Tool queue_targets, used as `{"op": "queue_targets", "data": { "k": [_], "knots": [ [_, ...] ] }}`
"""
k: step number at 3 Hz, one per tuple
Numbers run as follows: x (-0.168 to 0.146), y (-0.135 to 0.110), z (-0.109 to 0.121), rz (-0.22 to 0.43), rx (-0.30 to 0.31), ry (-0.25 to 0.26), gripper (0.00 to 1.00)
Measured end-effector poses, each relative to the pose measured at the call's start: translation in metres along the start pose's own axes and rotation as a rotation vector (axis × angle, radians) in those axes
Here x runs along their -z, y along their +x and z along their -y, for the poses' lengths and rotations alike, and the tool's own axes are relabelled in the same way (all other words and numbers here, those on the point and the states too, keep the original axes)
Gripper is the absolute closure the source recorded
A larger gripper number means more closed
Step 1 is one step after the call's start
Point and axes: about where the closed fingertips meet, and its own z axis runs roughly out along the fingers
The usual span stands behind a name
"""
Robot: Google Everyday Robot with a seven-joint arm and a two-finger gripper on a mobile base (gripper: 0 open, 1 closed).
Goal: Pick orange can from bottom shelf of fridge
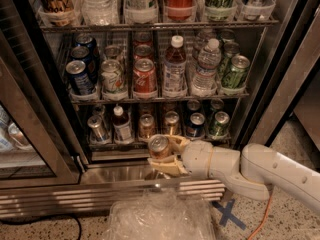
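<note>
Off the front edge of the lowest wire desk [107,144], the cream pincer [164,153] clenches the small orange-copper can [159,145]; best pull straight back, level.

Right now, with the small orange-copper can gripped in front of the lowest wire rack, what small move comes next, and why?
Probably draw the end effector straight back, away from the stainless-steel glass-door fridge. It is shut on the small orange-copper can, which hangs clear of the bottom wire shelf, above the steel sill.
</note>
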Motion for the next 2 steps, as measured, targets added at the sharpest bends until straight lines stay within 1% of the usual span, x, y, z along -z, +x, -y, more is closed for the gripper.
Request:
{"op": "queue_targets", "data": {
  "k": [1, 2],
  "knots": [
    [0.0024, -0.0194, -0.0241, 0.013, 0.022, -0.029, 1.00],
    [0.0024, -0.0202, -0.0250, 0.013, 0.023, -0.030, 1.00]
  ]
}}
